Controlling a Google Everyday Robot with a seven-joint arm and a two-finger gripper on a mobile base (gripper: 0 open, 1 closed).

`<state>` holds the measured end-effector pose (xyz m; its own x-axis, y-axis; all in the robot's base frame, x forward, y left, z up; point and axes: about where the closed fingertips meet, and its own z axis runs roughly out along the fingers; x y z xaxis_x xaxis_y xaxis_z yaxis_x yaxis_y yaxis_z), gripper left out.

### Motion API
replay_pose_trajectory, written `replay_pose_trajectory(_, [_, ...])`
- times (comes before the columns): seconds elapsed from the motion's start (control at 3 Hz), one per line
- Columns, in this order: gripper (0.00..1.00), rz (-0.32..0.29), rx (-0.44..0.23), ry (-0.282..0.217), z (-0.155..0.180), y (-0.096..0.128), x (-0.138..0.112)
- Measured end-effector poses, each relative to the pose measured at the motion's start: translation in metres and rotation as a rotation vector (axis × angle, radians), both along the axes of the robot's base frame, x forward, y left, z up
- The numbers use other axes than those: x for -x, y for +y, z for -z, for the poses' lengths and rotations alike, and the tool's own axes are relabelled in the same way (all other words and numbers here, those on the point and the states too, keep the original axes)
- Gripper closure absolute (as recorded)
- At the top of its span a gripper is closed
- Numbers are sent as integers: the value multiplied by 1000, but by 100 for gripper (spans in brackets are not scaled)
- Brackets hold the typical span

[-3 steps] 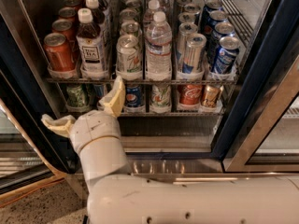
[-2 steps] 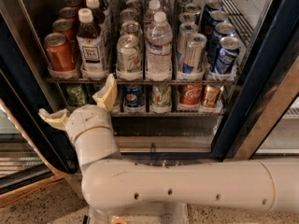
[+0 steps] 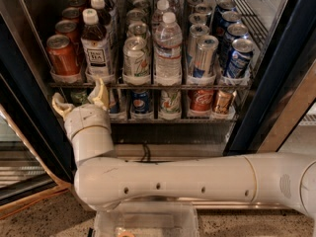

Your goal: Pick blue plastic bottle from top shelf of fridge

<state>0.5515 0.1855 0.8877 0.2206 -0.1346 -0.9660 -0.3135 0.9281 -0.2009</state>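
The blue plastic bottle (image 3: pixel 96 47) holds brown tea, has a white cap and a white "TEA" label, and stands at the front of a lane on the top shelf (image 3: pixel 148 84) of the fridge (image 3: pixel 256 107). More tea bottles stand behind it. My gripper (image 3: pixel 80 99) is open and empty. Its cream fingers point up, just below the shelf front, under and slightly left of the tea bottle. One fingertip (image 3: pixel 100 93) reaches the rack edge under the bottle.
A red can (image 3: pixel 62 56) stands left of the tea bottle, a silver-green can (image 3: pixel 136 58) and a clear water bottle (image 3: pixel 168 48) to its right. Short soda cans (image 3: pixel 170 102) fill the lower rack. The open glass door (image 3: pixel 24 132) is at left. My arm (image 3: pixel 187 177) spans the foreground.
My gripper has shifted a little left and forward toward the top shelf's front edge. The bottles and cans have not moved.
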Motion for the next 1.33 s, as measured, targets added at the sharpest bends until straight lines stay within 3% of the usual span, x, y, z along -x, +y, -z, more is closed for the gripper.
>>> replay_pose_trajectory(0.67, [24, 150, 22, -218, -39, 6, 40])
replay_pose_trajectory(1.0, [23, 258, 20, -298, -59, -9, 50])
replay_pose_trajectory(1.33, [8, 301, -5, -286, -68, -28, 43])
